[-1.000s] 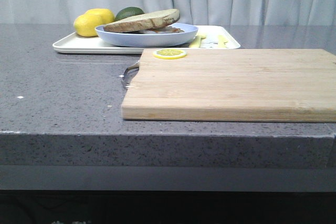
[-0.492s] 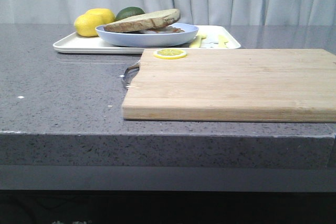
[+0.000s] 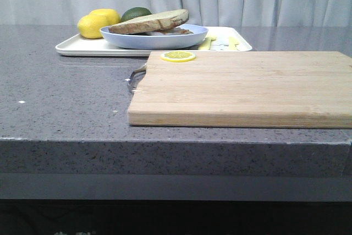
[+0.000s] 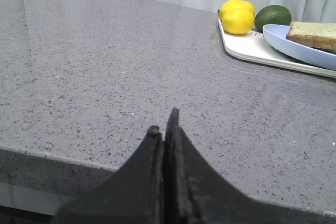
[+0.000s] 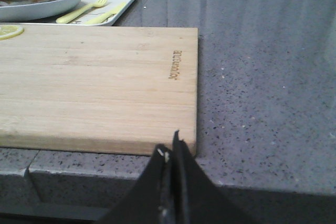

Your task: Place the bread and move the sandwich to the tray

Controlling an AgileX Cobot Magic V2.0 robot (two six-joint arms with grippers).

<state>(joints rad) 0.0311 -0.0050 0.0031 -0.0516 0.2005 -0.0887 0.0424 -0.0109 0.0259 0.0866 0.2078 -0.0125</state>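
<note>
The sandwich (image 3: 165, 30) lies in a round pale-blue plate (image 3: 154, 41) that stands on the white tray (image 3: 74, 48) at the back left. The thick slice of bread (image 3: 151, 20) rests on top of it, tilted; what lies under the bread barely shows. My left gripper (image 4: 165, 124) is shut and empty, low over the counter's front edge, far from the tray (image 4: 247, 51) and the bread (image 4: 315, 34). My right gripper (image 5: 170, 145) is also shut and empty, at the near right corner of the cutting board (image 5: 105, 77). Neither gripper shows in the front view.
A wooden cutting board (image 3: 247, 86) with a metal handle fills the counter's middle and right; a lemon slice (image 3: 177, 56) lies on its far left corner. Two lemons (image 3: 96, 23) and an avocado (image 3: 136, 12) sit on the tray behind the plate. Yellow cutlery (image 5: 84, 11) lies on the tray's right end.
</note>
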